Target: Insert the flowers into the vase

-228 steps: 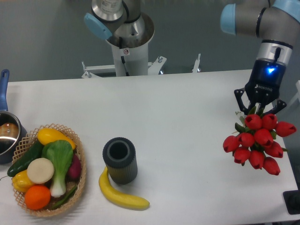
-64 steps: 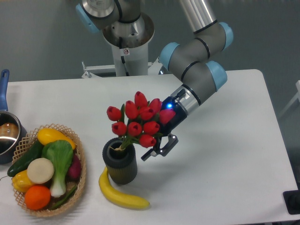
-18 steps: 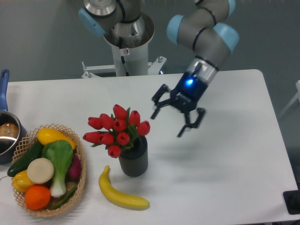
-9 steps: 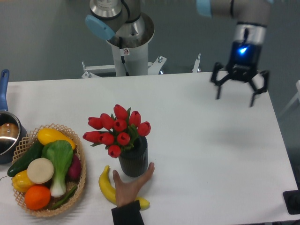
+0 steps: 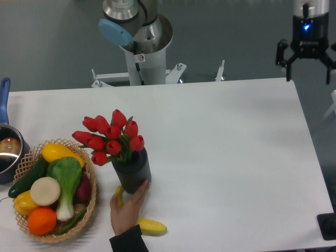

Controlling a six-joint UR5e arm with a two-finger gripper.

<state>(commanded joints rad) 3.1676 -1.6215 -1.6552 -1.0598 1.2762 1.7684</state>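
Near edge, centre-left: hand (image 5: 126,209) with dark sleeve, entering from the bottom, wrist cut off by the frame; fingertips touching the vase base. Under it, banana (image 5: 150,227), mostly covered by the hand, only the right end and a sliver near the vase showing.

Just behind the hand: vase (image 5: 131,170), dark, ribbed, upright on the table (image 5: 226,157). Mouth hidden by the flowers (image 5: 109,137), red tulip buds with green leaves, standing in the vase and leaning up and left; stems not visible. Leftmost buds overhanging the basket rim.

Left, near to mid: woven basket (image 5: 88,173) holding an orange, a pale round slice, a yellow pepper, a dark green cucumber, a bok choy, a yellow squash and something purple, partly hidden behind the bok choy. Beyond it, at the left edge: pot (image 5: 9,149) with blue handle, cut off by the frame, contents hard to make out.

Lower right corner: dark object, mostly out of frame, not identifiable.

Far, beyond the table: arm base (image 5: 142,37), grey column with blue cap, top cut off.

Far right, upper corner: gripper (image 5: 308,65), fingers spread wide, holding nothing, well apart from the vase, hanging over the table's far right corner; blue light on the wrist; arm above cut off by the frame.
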